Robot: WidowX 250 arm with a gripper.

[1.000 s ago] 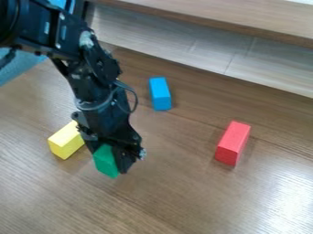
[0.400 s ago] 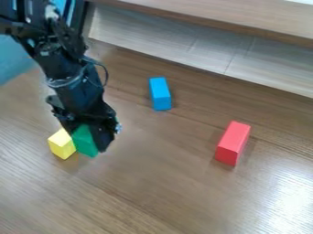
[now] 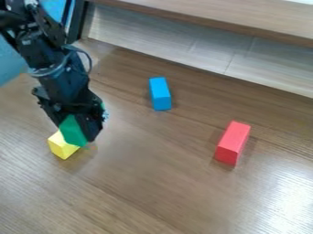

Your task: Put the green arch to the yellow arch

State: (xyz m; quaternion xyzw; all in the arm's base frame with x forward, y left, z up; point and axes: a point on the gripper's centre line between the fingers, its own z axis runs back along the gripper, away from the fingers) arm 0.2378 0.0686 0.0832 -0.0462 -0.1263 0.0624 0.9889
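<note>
Taking 12 o'clock as the top of the camera view, we see the black robot arm (image 3: 54, 68) coming in from 10 to 11 o'clock and slanting down over the desk (image 3: 153, 183). Its hand (image 3: 79, 129) is between 8 and 9 o'clock, pointing downward, with its fingers closed around the green block (image 3: 72, 132). We see the green block tilted, its lower end poking out beneath the hand, and one dark finger running down its 3 o'clock side.

The yellow block (image 3: 62, 147) rests on the desk toward 8 o'clock. From where we look, the green block sits at its 1 o'clock and covers part of it; we cannot tell whether the two touch or whether the green one hangs a little above.

A blue block (image 3: 160, 93) lies just off the middle of the view, toward 12 o'clock, well apart from the hand. A red block (image 3: 232, 143) lies toward 4 o'clock, its long side slanting from 1 to 7 o'clock. Past the desk's far edge we make out a pale panel (image 3: 183, 50), with a wooden ledge (image 3: 214, 18) above it toward 1 o'clock. At 11 o'clock stands a dark post (image 3: 76, 23), and a blue surface (image 3: 13, 64) shows at 10 o'clock.
</note>
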